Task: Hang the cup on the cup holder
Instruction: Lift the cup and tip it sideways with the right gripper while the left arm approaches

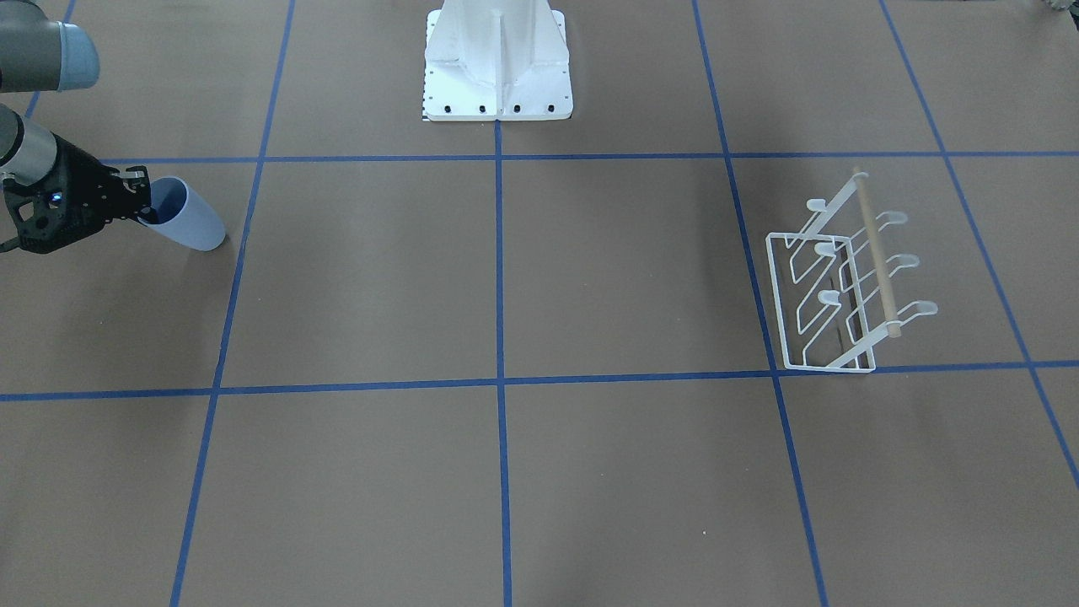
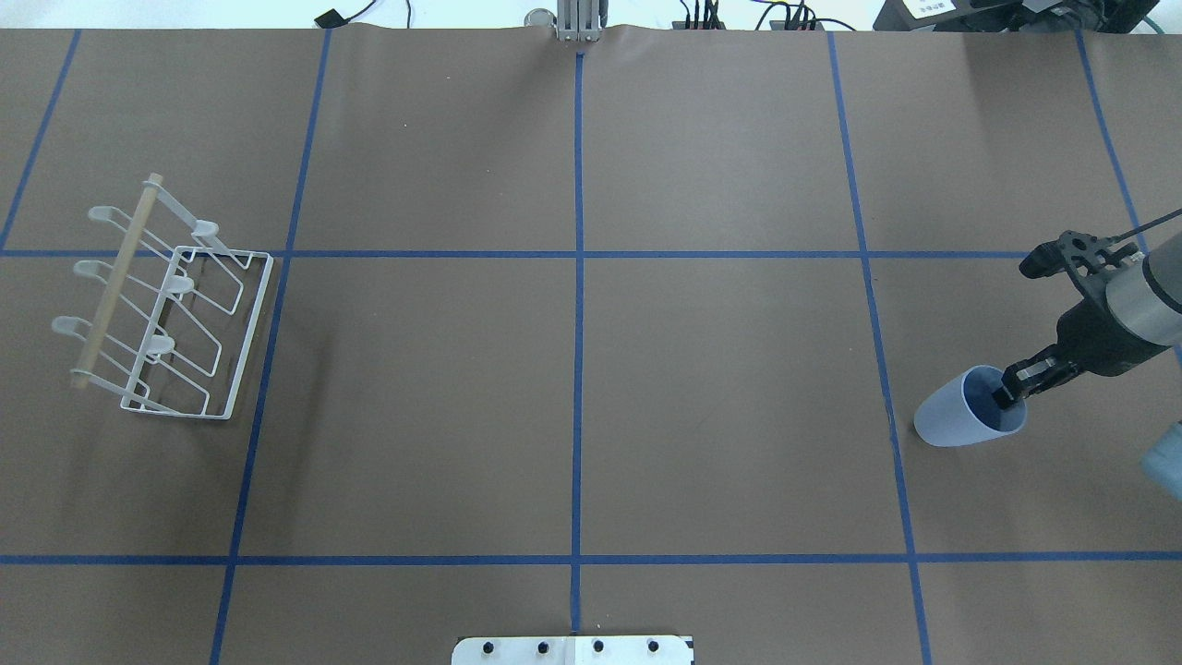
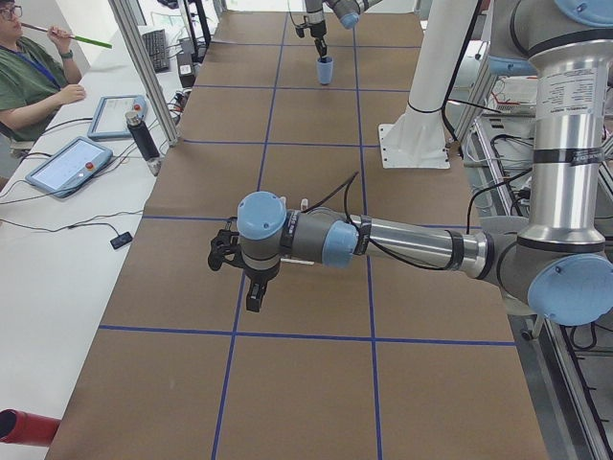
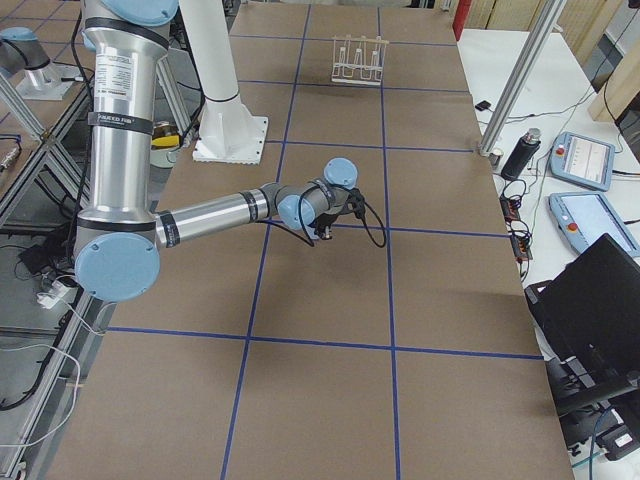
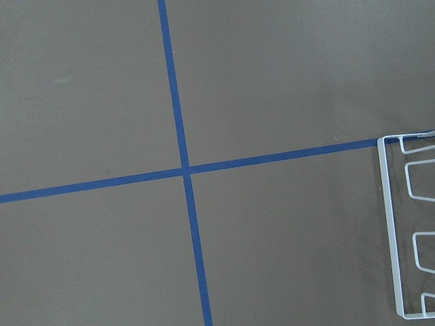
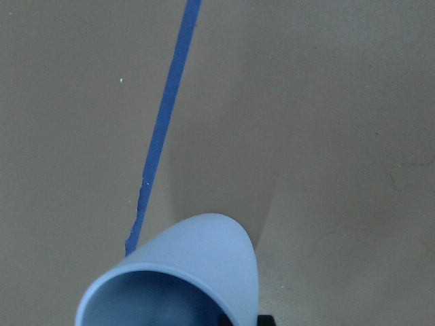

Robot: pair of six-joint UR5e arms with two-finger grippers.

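Note:
The cup (image 2: 956, 417), a light blue-grey tumbler, is tilted at the table's right end, mouth toward the arm. My right gripper (image 2: 1013, 386) is shut on its rim, one finger inside the mouth. The front view shows the same cup (image 1: 192, 221) and gripper (image 1: 137, 207). The right wrist view shows the cup (image 6: 197, 261) from close up. The cup holder (image 2: 166, 309), a white wire rack with a wooden dowel, stands at the far left end (image 1: 843, 278). My left gripper (image 3: 251, 290) shows only in the left side view, above the table near the rack's end. I cannot tell its state.
The white robot base (image 1: 497, 67) stands at the table's near-robot edge. Blue tape lines grid the brown table. The rack's base corner (image 5: 393, 224) is at the right edge of the left wrist view. An operator (image 3: 29, 81) and tablets are beside the table.

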